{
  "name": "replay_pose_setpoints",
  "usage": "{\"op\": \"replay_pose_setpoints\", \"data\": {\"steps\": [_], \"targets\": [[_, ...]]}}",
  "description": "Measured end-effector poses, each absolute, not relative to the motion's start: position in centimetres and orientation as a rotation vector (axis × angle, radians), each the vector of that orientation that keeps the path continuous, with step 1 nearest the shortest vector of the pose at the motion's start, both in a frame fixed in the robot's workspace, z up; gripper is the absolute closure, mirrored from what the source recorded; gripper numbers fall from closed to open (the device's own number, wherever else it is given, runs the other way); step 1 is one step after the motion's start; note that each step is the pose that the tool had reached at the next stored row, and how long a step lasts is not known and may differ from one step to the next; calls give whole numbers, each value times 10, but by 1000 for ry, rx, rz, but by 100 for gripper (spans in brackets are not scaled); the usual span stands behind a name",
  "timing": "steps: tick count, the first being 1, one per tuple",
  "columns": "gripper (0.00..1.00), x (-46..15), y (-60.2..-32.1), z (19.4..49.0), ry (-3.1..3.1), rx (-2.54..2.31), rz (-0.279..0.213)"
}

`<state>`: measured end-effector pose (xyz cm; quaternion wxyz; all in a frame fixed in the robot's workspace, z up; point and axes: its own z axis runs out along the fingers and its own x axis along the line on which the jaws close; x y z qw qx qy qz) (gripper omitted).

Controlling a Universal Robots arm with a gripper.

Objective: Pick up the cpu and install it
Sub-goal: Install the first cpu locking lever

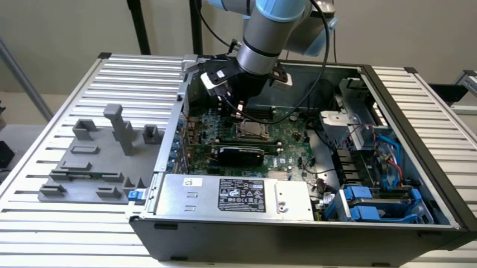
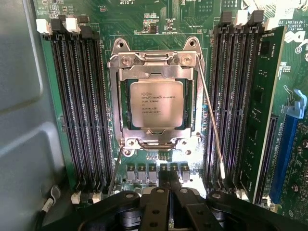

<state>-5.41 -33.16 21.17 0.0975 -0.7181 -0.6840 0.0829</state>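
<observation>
While the cpu (image 2: 156,103) sits flat in the socket frame (image 2: 153,137) and the fingers (image 2: 158,204) hang closed and empty just beside it, it looks light, stiff, probably fragile on its hidden underside, so grab the thin edges

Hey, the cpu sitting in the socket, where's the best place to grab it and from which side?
Probably from straight above, pinching the cpu by two opposite edges of its raised silver lid. It lies flat, sunk inside the metal socket frame, so a sideways approach looks blocked.
</observation>
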Motion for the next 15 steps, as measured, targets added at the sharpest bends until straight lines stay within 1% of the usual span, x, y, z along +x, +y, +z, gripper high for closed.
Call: {"op": "replay_pose_setpoints", "data": {"steps": [15], "targets": [[89,-59,-332,216,-2012,-2136,242]]}}
